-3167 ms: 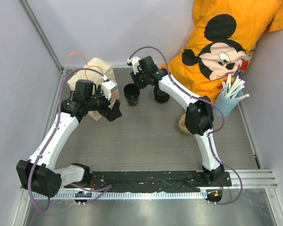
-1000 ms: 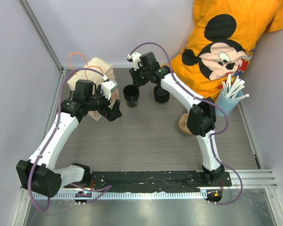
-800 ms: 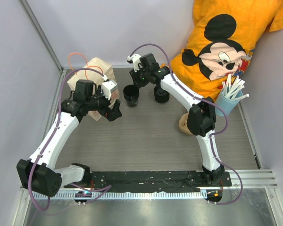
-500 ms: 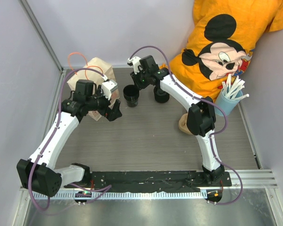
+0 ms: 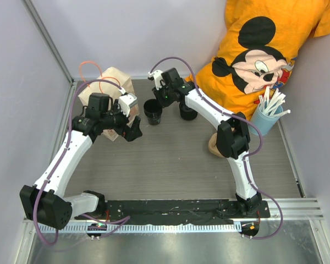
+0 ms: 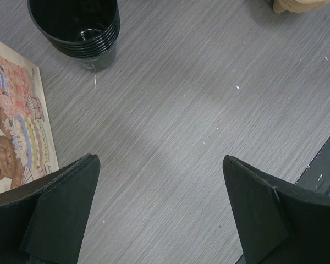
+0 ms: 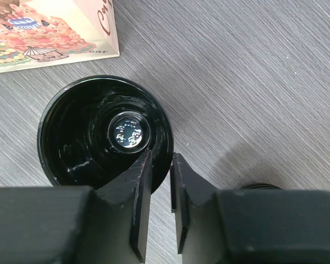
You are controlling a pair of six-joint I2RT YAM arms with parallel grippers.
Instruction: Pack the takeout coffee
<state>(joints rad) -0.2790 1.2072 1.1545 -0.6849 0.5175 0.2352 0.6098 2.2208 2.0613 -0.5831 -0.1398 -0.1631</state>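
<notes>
Glossy black plastic on the takeout coffee cup point(image 7: 82, 132), with a wet-looking shine inside! The right gripper point(image 7: 161, 157) jaws are matt black plastic, far duller. The counter point(image 5: 170, 159) is grey wood-grain, matt and finely streaked. The paper bag point(image 7: 44, 33) is smooth, printed paper. Behind, a soft orange cloth shirt point(image 5: 264, 49).

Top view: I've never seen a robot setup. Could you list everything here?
cup: one, perhaps nested, black, far middle
round black item: one, right of cup; cup or lid unclear
paper bag: one, brown, printed side, far left
straw cup: one, light blue, white straws, right
carrier: one, beige, partly behind right arm
shirt: one, orange, far right
table: grey
left gripper: open, beside bag
right gripper: astride cup rim
</notes>
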